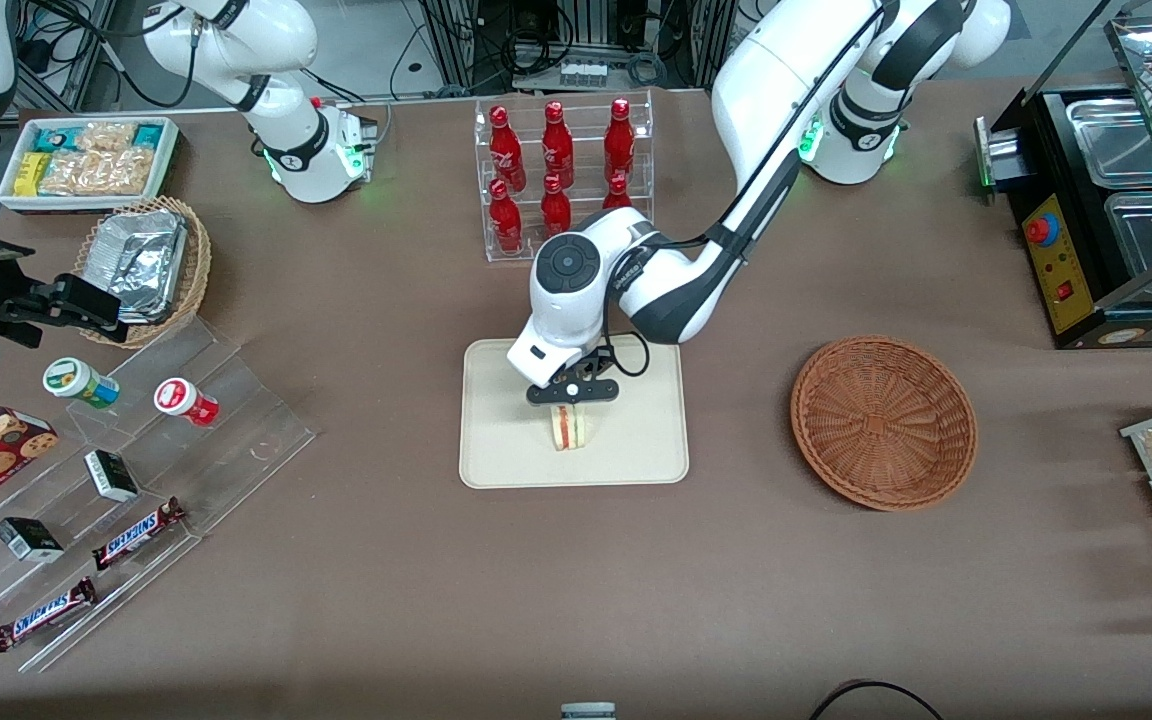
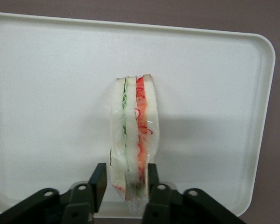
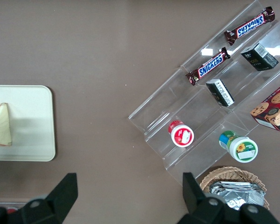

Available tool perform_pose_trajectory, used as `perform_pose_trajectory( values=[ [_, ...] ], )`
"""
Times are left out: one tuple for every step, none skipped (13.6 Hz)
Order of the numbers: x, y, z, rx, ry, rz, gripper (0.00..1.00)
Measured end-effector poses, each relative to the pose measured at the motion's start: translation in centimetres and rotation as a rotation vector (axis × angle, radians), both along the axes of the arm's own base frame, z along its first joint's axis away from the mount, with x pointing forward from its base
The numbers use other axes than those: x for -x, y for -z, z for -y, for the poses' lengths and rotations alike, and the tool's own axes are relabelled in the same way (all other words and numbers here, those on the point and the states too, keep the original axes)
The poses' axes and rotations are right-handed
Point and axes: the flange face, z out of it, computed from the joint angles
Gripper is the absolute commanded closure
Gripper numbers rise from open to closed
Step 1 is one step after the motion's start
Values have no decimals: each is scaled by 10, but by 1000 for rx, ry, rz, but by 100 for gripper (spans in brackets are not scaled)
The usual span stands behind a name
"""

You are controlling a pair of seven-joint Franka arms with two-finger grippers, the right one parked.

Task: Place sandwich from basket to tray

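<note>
The gripper (image 1: 570,399) hangs over the tray (image 1: 496,450), its fingers (image 2: 99,181) letting go of the sandwich (image 1: 568,427), which stands on the tray. The basket (image 1: 883,421) lies beside the tray, toward the working arm's end.

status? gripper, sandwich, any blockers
Gripper over the tray, letting go of sandwich. Sandwich upright on edge on tray, being released. Basket empty. Nothing in the way.

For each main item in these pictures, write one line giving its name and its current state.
sandwich: standing on edge over the tray, wrapped, between the opening gripper fingers.
gripper: over the tray, letting go of the sandwich.
tray: flat on the table, holding only the sandwich.
basket: upright, empty, toward the working arm's end.
red bottles: standing upright in a clear rack.
</note>
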Motion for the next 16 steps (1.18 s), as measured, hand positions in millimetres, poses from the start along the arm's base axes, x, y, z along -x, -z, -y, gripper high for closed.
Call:
perform_pose_trajectory(
  values=[
    [-2, -3, 0, 4, -3, 5, 1],
    [-5, -9, 1, 11, -8, 14, 1],
    [-8, -23, 0, 19, -15, 25, 1],
    [-11, -44, -4, 7, -24, 28, 1],
    [-15, -72, -14, -18, -45, 27, 1],
    [-22, -106, -32, -36, -79, 27, 1],
    [-29, -143, -55, -44, -124, 20, 1],
    [-35, -180, -83, -54, -172, 16, 1],
    [-41, -213, -112, -64, -215, 19, 1],
    [-44, -242, -140, -75, -243, 23, 1],
    [-46, -267, -169, -90, -249, 19, 1],
    [-46, -286, -197, -101, -237, 4, 1],
    [-47, -302, -224, -111, -215, -14, 1],
    [-48, -315, -251, -121, -189, -31, 1],
    [-49, -325, -278, -130, -164, -48, 1],
    [-51, -333, -304, -135, -140, -62, 1]
  ],
)
